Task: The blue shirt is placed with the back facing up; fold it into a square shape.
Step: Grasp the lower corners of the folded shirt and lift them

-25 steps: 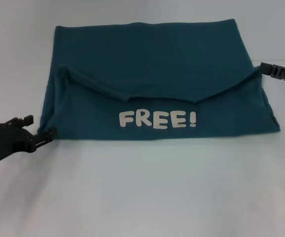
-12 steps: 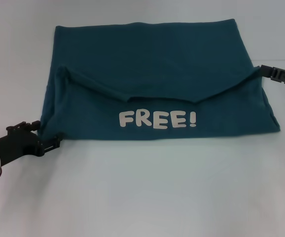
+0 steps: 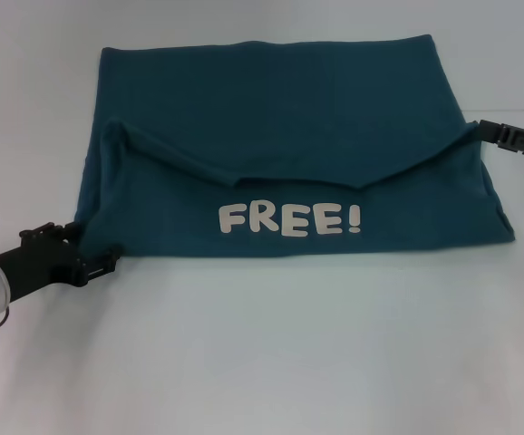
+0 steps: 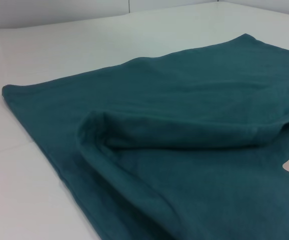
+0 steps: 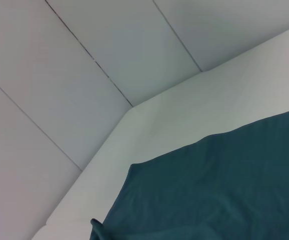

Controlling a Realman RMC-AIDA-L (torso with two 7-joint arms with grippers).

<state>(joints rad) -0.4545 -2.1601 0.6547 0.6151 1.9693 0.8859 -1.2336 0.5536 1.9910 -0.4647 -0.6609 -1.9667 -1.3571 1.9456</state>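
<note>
Our left gripper (image 3: 99, 258), fingers apart, sits at the near-left corner of the blue shirt (image 3: 280, 136) mid-desk, its long axis running left-right; our right gripper (image 3: 487, 130), state unclear, meets its right edge.

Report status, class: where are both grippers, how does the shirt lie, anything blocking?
Left gripper open at near left corner of blue shirt. Right gripper at its right edge. Shirt part-folded, FREE! lettering up. No obstruction seen.

The blue shirt (image 3: 289, 136) is soft matt cotton cloth, its white lettering (image 3: 291, 219) flat and smooth. The tabletop (image 3: 289, 344) is smooth white with a faint sheen. Both tools look like matt black plastic.
</note>
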